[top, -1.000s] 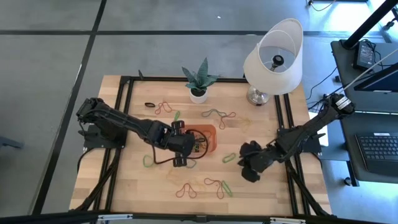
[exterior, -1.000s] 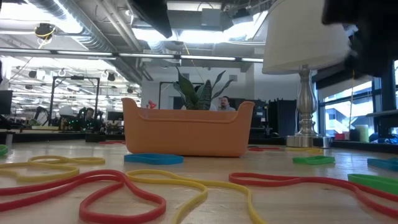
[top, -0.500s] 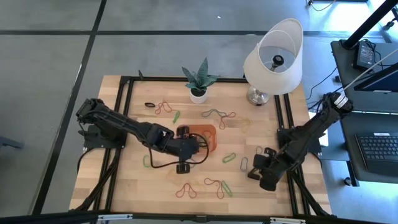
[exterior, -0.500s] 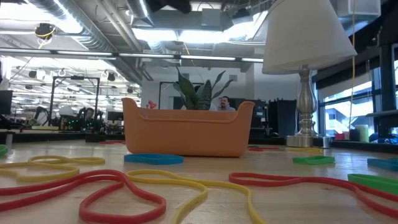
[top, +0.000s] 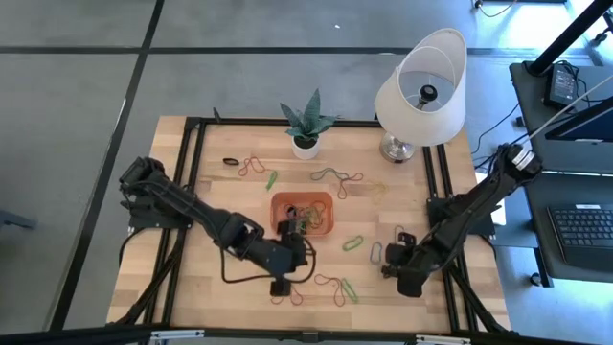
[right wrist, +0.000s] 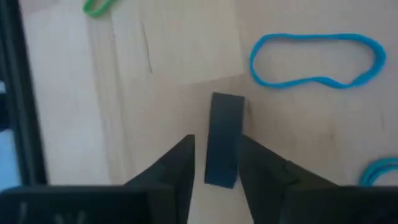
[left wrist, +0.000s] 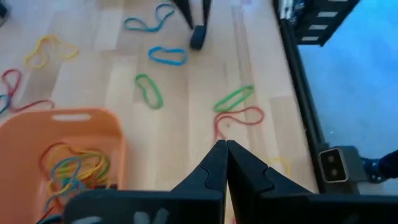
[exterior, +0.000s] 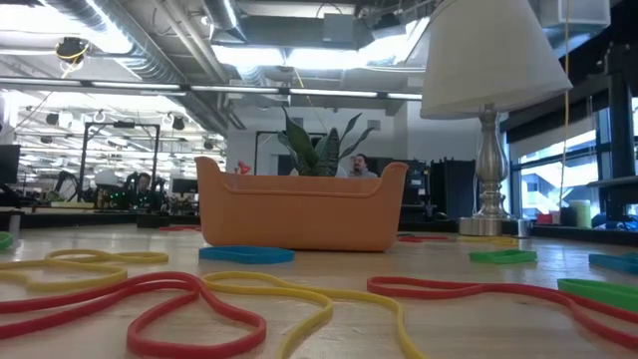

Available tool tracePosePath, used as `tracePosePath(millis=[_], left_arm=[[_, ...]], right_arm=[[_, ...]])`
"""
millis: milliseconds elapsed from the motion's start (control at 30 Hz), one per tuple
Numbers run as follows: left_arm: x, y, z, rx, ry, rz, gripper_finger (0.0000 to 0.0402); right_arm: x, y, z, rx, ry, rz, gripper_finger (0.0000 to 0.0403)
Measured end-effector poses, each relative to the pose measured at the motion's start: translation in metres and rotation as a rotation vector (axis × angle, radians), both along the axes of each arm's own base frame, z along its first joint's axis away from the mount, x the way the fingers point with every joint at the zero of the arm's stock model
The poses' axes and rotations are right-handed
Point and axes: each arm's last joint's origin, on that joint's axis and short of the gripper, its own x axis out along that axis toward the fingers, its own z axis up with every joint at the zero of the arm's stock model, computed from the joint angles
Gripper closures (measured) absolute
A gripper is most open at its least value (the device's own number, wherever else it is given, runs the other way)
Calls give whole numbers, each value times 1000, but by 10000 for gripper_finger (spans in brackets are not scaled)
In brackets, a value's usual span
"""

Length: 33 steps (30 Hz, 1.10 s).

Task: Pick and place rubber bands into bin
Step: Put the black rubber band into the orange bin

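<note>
Left gripper (left wrist: 225,163) is clenched empty just beside the bin (top: 328,213), which holds a tangle of bands (left wrist: 74,169). Right gripper (right wrist: 214,163) hovers low over the table with jaws parted, a dark flat piece between them, a blue band (right wrist: 316,60) near. Risk: a thin, floppy band slips the pinch.

A white lamp (top: 421,91) stands beside a potted plant (top: 306,123)

The left gripper (top: 284,261) was held at six o'clock with fingers pressed together; the right gripper (top: 397,271) was held low at four o'clock, fingers parted.
</note>
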Motion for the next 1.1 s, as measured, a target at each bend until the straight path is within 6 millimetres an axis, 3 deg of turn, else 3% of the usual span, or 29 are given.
tracePosePath(millis=[167,367,533,733,1100], left_arm=[[-5,-8,-20,7,0,-22,398],[-15,-11,-54,-4,47,-20,398],[-26,-6,-66,23,76,-34,398],[-59,11,-67,18,64,-38,398],[-140,60,-73,-38,-9,-17,398]], right_arm=[[9,9,-8,-77,12,105,265],[17,17,-22,-120,69,73,265],[21,21,-21,-135,99,29,297],[32,26,0,-149,132,15,391],[69,22,65,-159,91,-126,397]])
